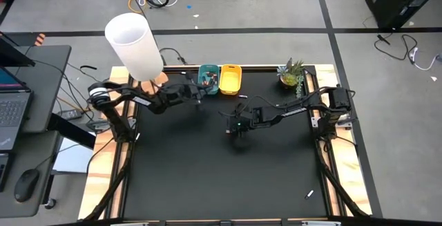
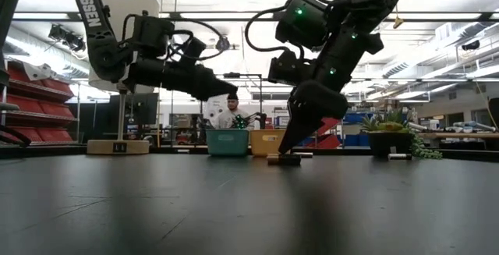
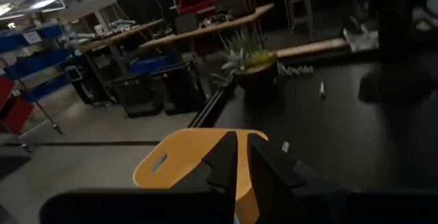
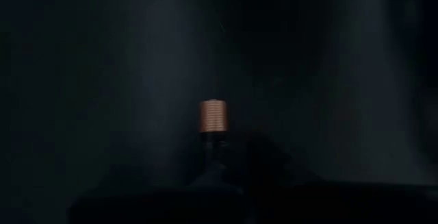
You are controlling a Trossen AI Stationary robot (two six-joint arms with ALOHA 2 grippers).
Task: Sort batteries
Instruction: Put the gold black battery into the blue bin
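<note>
Pinching a battery (image 4: 213, 116) on black tabletop (image 1: 207, 177), right hand (image 2: 287, 150), workshop shelving behind

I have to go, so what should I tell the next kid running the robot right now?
Right hand: down at mid-table, shut on a battery lying on the mat.
Left hand: shut, nothing seen in it, hanging by the teal bin.
Bins: teal bin and yellow bin sit side by side at the far edge.
Done: some things already lie in the teal bin; I cannot tell what.
Left: lift this battery and drop it in its bin, then fetch the whitish battery near the front right corner.
</note>
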